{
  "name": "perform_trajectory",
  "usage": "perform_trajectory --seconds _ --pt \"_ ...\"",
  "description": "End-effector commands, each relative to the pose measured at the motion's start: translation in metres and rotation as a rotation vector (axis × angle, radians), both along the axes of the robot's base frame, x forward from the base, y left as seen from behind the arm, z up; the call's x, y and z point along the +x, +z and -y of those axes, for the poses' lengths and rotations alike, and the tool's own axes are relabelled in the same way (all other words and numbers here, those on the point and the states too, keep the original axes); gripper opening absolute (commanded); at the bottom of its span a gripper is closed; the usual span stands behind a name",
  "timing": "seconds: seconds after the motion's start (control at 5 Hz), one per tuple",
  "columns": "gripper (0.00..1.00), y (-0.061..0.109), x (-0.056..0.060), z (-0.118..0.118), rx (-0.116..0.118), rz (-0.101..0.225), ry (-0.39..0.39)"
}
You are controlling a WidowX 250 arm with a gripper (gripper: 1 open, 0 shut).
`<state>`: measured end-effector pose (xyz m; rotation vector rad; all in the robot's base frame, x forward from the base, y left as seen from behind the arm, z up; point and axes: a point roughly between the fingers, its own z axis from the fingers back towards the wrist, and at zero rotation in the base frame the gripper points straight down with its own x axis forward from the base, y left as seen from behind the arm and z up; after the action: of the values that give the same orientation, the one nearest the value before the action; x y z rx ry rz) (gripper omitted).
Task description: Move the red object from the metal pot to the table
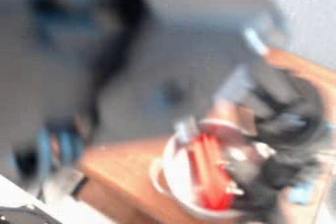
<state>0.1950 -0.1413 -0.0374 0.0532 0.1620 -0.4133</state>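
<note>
The whole view is heavily motion-blurred. The metal pot [168,174] shows as a pale round rim at the lower middle right. Inside it lies the red object [207,174], a bright red elongated shape running roughly up and down in the picture. A dark mass that I take for the gripper [272,164] stands at the pot's right side, over or against the rim. Its fingers are smeared, so I cannot tell whether they are open or shut, or whether they touch the red object. A patch of the brown table [121,174] shows left of the pot.
Grey and dark blurred shapes fill the upper and left parts of the view; nothing there can be made out. The table's edge runs diagonally at the lower left, below the pot.
</note>
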Motion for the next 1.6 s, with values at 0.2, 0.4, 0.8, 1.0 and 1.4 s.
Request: perform_trajectory --seconds 0.2,0.4,0.8,1.0,1.4 --pt "0.00 0.042 0.000 -0.058 -0.048 0.047 -0.104" --pt "0.00 0.082 0.007 -0.063 -0.013 0.100 -0.142" --pt "0.00 0.113 0.045 -0.139 -0.010 0.176 0.340" --pt "0.00 0.110 0.050 -0.155 -0.043 0.188 0.401" --pt "1.00 0.118 0.068 -0.127 -0.081 0.204 0.321"
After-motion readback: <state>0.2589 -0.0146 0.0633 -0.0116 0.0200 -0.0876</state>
